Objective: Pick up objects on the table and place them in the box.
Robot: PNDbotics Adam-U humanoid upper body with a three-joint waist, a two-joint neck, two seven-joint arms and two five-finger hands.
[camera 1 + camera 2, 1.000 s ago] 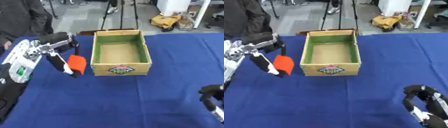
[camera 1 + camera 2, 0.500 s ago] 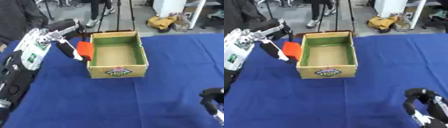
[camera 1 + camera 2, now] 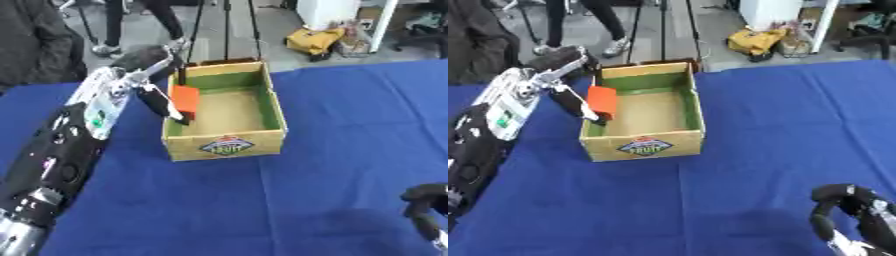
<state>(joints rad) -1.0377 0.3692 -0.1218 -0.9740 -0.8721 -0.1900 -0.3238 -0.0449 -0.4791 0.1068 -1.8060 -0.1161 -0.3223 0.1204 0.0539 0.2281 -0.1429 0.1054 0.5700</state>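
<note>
Left eye view shows the left hand (image 3: pixel 159 95) pinching an orange block (image 3: pixel 185 101) just over the left wall of the box (image 3: pixel 229 144), so placing is under way; next, I judge, it must release it inside.
</note>
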